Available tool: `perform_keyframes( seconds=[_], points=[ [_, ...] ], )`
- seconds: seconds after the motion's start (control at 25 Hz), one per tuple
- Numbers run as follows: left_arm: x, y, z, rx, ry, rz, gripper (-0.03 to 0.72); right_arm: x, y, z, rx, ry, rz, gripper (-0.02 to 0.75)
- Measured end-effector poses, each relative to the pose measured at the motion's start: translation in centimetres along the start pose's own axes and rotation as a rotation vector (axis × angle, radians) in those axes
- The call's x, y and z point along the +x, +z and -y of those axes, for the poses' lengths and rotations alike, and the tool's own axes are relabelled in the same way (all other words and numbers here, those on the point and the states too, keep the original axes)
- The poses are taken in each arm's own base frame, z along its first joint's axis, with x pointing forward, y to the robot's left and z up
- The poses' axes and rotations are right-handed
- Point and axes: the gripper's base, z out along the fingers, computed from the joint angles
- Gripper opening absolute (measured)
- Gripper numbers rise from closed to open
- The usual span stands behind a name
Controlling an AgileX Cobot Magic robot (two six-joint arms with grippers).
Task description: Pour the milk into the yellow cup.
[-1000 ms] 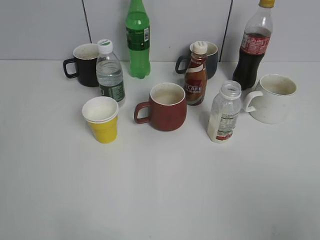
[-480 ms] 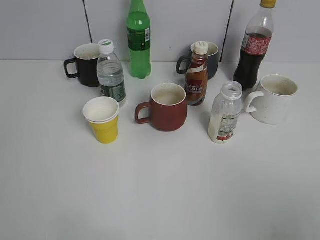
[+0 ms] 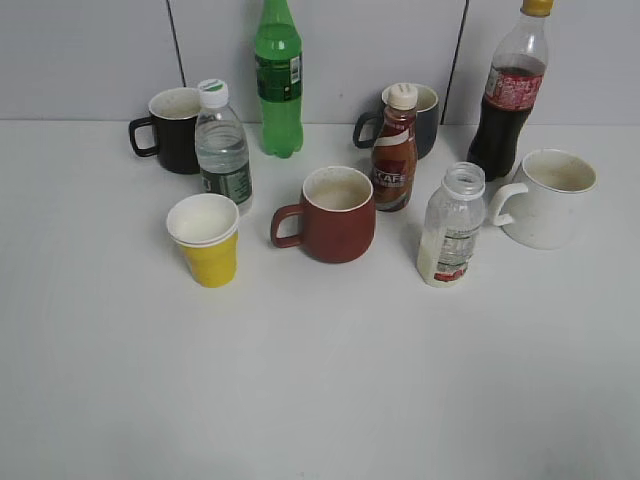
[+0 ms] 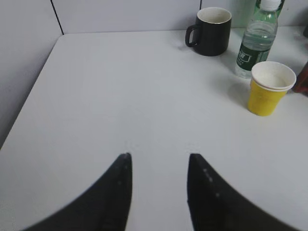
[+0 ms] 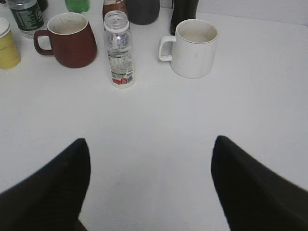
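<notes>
The milk bottle (image 3: 449,227), clear, capless, with a white-and-red label and white liquid low inside, stands right of centre on the white table; it also shows in the right wrist view (image 5: 118,49). The yellow cup (image 3: 205,240) stands upright at the left, also in the left wrist view (image 4: 269,88) and at the edge of the right wrist view (image 5: 7,44). My left gripper (image 4: 159,156) is open and empty, well short and left of the cup. My right gripper (image 5: 151,144) is wide open and empty, short of the bottle. Neither gripper shows in the exterior view.
A red-brown mug (image 3: 335,214) stands between cup and milk. A white mug (image 3: 548,197) is right of the milk. Behind are a water bottle (image 3: 222,145), black mug (image 3: 172,130), green bottle (image 3: 277,78), coffee bottle (image 3: 394,149), dark mug (image 3: 423,118) and cola bottle (image 3: 507,92).
Everything in the exterior view has shifted a few pixels to the right together, all keeping their places relative to each other; nothing was touched.
</notes>
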Motion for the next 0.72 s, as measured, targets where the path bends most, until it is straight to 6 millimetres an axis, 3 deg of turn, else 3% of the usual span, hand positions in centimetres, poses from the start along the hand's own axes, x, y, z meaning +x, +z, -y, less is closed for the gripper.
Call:
perform_keyframes(
  seconds=[0.24,0.52,0.72],
  points=[
    [0.0,0.0,0.0,0.000,0.000,0.000,0.239,0.0,0.0,0.1,0.015,0.006,-0.003,0.587],
    [0.0,0.0,0.0,0.000,0.000,0.000,0.237,0.3,-0.1,1.3,0.144,0.075,-0.022,0.587],
    [0.0,0.0,0.0,0.000,0.000,0.000,0.236,0.3,-0.1,1.3,0.143,0.085,-0.021,0.586]
  ],
)
